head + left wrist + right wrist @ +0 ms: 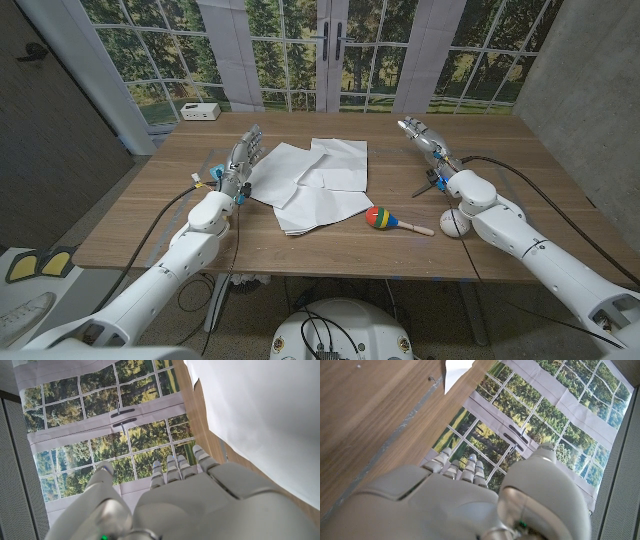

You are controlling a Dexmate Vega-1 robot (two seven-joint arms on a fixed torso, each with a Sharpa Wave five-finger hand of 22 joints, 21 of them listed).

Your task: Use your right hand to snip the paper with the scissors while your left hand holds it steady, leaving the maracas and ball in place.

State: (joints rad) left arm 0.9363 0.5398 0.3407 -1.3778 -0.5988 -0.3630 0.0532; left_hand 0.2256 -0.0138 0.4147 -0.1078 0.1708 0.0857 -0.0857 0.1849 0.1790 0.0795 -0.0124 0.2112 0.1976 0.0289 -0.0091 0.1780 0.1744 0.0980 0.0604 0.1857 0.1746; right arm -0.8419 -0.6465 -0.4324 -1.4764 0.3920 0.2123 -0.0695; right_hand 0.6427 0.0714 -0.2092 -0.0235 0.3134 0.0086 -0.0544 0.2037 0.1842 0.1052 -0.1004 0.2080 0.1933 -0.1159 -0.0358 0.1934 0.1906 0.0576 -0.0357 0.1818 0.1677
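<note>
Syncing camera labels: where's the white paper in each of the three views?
Head view: paper at table centre, between the hands, left of the maraca.
Left wrist view: paper covers the upper right, beside the left hand.
Right wrist view: one white corner at the top edge, beyond the right hand.
Shared landmark: the forest-window backdrop.

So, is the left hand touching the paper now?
Cannot tell. In the head view the left hand stands at the edge of the paper. The left wrist view shows neither contact nor a plain gap there.
</note>
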